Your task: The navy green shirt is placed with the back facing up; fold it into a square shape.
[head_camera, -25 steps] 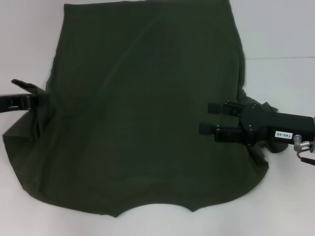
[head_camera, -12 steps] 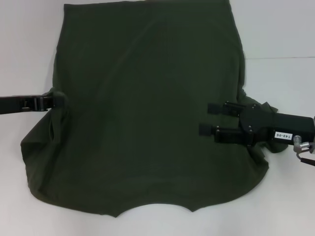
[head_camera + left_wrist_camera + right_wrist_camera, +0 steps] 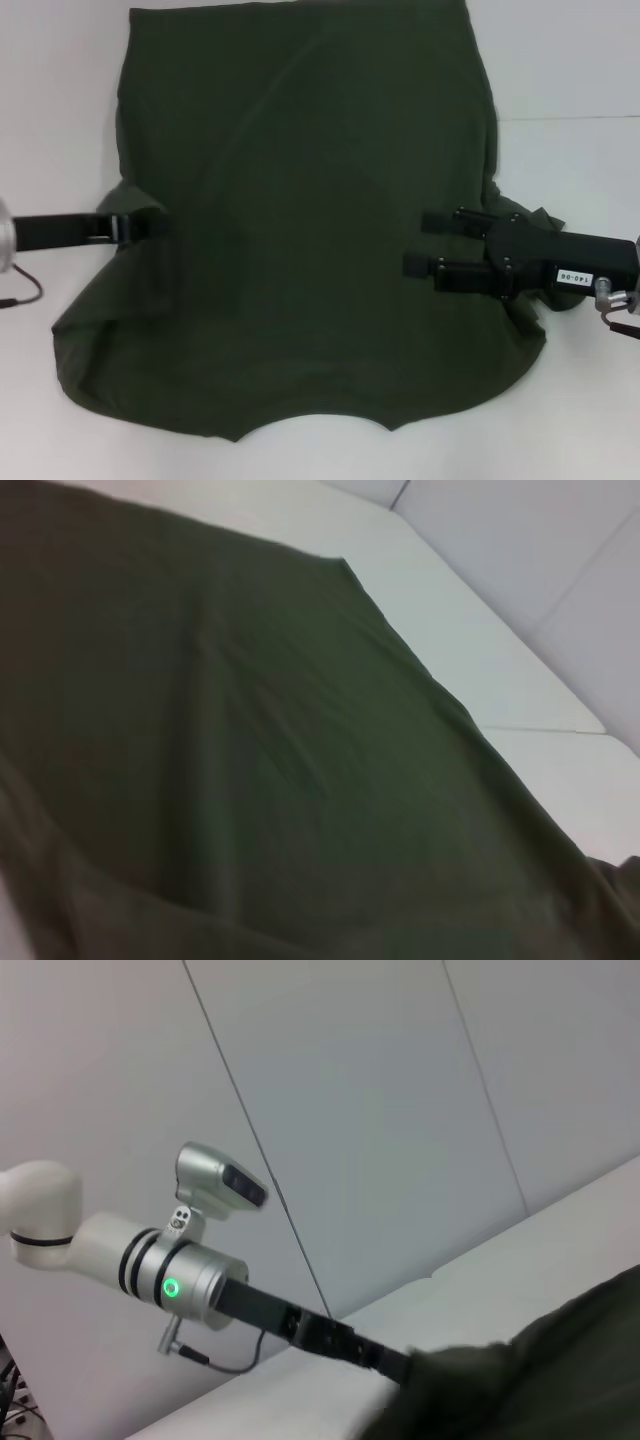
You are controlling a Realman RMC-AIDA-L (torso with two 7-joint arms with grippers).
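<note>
- Head view: one navy green shirt [image 3: 300, 220] lies spread on the white bench [image 3: 570, 70], plain side up, no print showing, its curved neck edge nearest the robot.
- Head view: two tools. The left tool [image 3: 150, 226] comes in from the shirt's left edge with the sleeve cloth bunched over its tip and folded inward over the body of the shirt; it looks clenched on that cloth, though the fingers are buried in it.
- Head view: the right tool [image 3: 422, 241] sits over the shirt's right edge, its two fingers parted and released, holding nothing. A white label on its arm reads "140-06".
- Left wrist view: only shirt cloth and bare bench beyond; no fingers visible.
- Right wrist view: the left arm [image 3: 200, 1280], one green light lit, reaches into the raised cloth.
</note>
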